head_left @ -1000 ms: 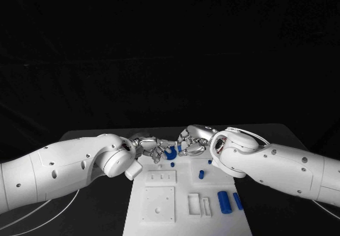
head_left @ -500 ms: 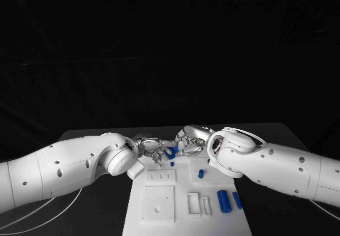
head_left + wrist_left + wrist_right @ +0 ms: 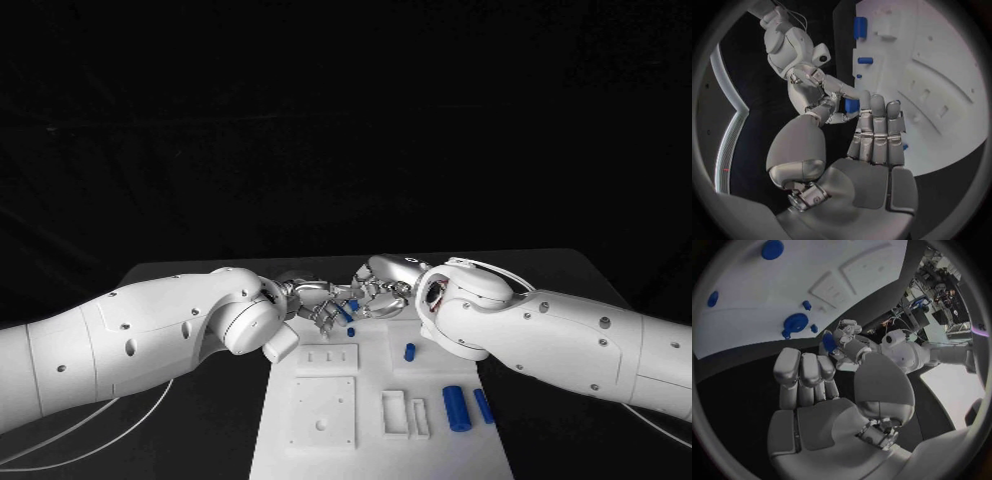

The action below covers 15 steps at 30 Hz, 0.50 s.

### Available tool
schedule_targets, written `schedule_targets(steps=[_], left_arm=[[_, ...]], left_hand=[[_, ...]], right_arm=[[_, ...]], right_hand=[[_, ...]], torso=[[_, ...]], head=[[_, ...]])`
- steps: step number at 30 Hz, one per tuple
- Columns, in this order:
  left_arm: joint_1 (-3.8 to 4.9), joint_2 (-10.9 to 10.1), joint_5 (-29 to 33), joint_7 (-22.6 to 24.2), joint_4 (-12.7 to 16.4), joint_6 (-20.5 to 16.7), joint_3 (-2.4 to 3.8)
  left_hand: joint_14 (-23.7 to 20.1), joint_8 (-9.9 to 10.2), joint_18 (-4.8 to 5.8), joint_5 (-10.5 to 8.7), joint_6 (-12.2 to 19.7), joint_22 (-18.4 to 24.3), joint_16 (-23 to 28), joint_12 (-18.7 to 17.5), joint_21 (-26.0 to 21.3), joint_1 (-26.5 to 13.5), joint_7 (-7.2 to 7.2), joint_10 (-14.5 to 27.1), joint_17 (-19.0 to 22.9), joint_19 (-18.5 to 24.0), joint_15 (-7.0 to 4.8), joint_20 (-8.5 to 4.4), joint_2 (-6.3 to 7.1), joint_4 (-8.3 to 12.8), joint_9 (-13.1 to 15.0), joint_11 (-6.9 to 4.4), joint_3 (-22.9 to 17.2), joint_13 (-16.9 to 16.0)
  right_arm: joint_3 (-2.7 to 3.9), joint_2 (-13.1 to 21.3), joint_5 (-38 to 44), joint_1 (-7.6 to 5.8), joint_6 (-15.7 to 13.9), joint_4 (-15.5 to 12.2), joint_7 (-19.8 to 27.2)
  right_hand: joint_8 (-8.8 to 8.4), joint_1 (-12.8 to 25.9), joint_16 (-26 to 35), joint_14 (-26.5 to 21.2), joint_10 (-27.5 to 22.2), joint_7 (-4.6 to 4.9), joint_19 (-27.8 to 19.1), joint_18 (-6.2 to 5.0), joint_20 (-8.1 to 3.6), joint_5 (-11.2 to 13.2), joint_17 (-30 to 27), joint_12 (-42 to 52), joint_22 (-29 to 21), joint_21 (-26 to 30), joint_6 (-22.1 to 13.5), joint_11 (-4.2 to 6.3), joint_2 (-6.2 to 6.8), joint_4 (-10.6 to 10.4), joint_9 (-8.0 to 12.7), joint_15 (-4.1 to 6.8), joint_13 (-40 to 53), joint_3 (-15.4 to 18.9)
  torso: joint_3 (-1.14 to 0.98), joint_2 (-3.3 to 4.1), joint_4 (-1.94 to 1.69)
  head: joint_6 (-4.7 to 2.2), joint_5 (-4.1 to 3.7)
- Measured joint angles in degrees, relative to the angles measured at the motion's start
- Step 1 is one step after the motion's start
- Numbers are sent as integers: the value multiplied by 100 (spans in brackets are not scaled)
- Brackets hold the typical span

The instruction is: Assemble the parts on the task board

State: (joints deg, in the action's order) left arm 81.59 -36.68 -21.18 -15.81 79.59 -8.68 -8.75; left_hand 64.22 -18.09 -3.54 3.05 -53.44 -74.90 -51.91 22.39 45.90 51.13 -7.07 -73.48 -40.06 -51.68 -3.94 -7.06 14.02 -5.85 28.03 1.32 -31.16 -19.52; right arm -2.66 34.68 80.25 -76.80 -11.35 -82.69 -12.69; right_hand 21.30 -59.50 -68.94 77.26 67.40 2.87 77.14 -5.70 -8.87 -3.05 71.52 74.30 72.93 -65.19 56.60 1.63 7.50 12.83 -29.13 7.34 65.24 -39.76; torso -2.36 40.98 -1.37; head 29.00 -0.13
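The task board (image 3: 378, 440) looks like matt white plastic with a smooth surface. The parts (image 3: 457, 409) on it look like smooth blue plastic with a soft shine. Both hands, left hand (image 3: 320, 302) and right hand (image 3: 378, 291), look like silver metal, a little glossy. The arm shells (image 3: 144, 335) are smooth glossy white plastic. The table (image 3: 188, 272) is dark and matt.

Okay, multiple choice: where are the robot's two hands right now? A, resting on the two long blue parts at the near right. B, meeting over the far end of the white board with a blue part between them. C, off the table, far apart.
B: the left hand and right hand meet over the board's far end, a blue part between their fingers; which hand grips it is unclear.
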Motion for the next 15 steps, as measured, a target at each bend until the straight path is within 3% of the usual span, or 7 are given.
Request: schedule_targets(steps=[5, 15], left_arm=[[0, 18, 0, -43, -38, 57, -9], [-6, 40, 3, -88, -41, 94, -15]], left_hand=[[0, -5, 4, 0, 0, 4, 0, -22, 0, 53, 0, 0, 8, 9, 0, 9, -53, 19, 8, 0, 19, -7], [-20, -4, 46, 0, 1, 22, 0, -50, 11, 365, -1, 21, 63, 61, 21, 19, -365, 205, 31, 21, 205, -16]], right_arm=[[-12, -43, -7, 3, 22, 23, 3], [-24, -63, -12, 11, 40, 49, 4]], right_hand=[[1, 0, 0, -6, 0, 0, 0, -1, 0, 0, 0, 0, 0, 0, 0, 0, 0, 0, -5, 5, 0, 0], [1, 0, 0, -20, 0, 0, -9, -5, 9, 0, 0, 0, 0, 0, 0, 0, 0, 16, -7, 19, 0, -16]], torso=[[0, -1, 3], [-2, -1, 6]], head=[[1, 4], [5, 1]])
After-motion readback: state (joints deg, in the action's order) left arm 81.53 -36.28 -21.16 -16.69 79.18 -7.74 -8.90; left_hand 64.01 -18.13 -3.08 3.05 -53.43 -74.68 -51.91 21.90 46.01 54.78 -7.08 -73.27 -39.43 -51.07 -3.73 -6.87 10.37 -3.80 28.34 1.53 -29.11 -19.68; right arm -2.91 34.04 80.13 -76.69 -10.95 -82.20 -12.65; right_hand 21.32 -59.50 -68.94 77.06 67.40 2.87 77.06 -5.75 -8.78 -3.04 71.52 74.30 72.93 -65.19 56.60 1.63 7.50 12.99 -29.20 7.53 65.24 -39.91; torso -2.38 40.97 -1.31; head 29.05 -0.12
